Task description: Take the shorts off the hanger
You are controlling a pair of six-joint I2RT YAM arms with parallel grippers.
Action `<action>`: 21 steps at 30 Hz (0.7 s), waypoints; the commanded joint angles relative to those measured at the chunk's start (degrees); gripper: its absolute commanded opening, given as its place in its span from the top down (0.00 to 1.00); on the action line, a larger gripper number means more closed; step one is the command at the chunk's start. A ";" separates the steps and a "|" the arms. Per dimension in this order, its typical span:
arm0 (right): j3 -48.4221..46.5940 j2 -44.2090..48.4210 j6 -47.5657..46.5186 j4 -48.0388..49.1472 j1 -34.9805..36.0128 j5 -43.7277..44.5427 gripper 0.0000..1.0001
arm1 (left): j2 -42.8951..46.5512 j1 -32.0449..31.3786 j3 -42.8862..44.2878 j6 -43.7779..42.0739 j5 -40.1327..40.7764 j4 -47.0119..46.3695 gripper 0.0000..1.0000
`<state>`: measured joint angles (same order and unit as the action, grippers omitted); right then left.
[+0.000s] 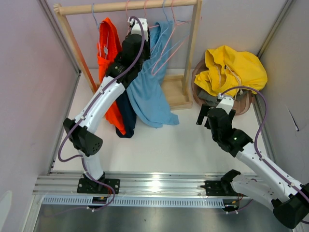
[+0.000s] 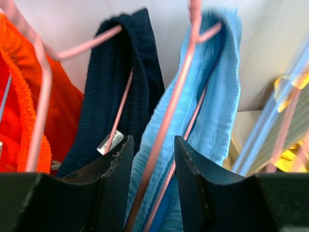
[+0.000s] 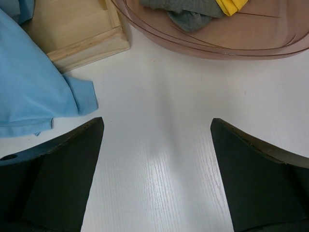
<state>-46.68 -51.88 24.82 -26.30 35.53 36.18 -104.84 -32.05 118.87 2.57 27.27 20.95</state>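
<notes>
Light blue shorts (image 1: 152, 92): we see them hung by the waistband on a pink hanger (image 2: 169, 116) from the wooden rack (image 1: 125, 6), just beside the navy shorts (image 2: 140, 63). Their lower end reaches the table (image 1: 169, 145).
Left gripper (image 2: 153, 145): it is up at the waistband, fingers partway apart, with blue cloth and the hanger wire both between them. We cannot tell whether they press on either.
Right gripper (image 3: 157, 130): its fingers are spread wide with nothing in them, low over the table near the basket (image 3: 217, 43).
Step in hand: we judge it to be taking hold of the blue waistband.
Doing it well: we would pinch cloth only and keep the wire out of the bite. We would then lift the band up and off the hanger's shoulder rather than tug downward, staying clear of the navy pair.
Writing: a small white tag (image 2: 110, 141) shows on the navy shorts, but its print is too blurred for us to read. We see no brand names.
</notes>
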 commanded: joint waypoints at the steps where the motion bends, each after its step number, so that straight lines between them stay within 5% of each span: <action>1: 0.62 0.90 0.93 1.34 0.24 1.00 0.00 | 3.14 0.06 6.37 -0.28 -3.88 -0.13 1.00; 10: 1.15 0.02 1.02 3.36 0.42 -0.32 0.00 | 4.90 -0.20 19.29 -4.94 -1.96 6.12 1.00; 19: 1.15 -0.94 1.11 5.21 1.30 -0.68 0.01 | 14.03 -0.90 13.24 -5.39 2.08 7.70 1.00; 21: 0.97 -1.03 -0.02 6.26 1.47 -0.85 0.01 | 20.17 -1.60 5.72 -3.89 3.93 8.93 1.00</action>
<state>-45.76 -52.93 25.02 -23.53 36.45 35.03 -94.04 -32.58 130.26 -1.96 27.75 31.24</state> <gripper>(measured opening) 0.993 0.438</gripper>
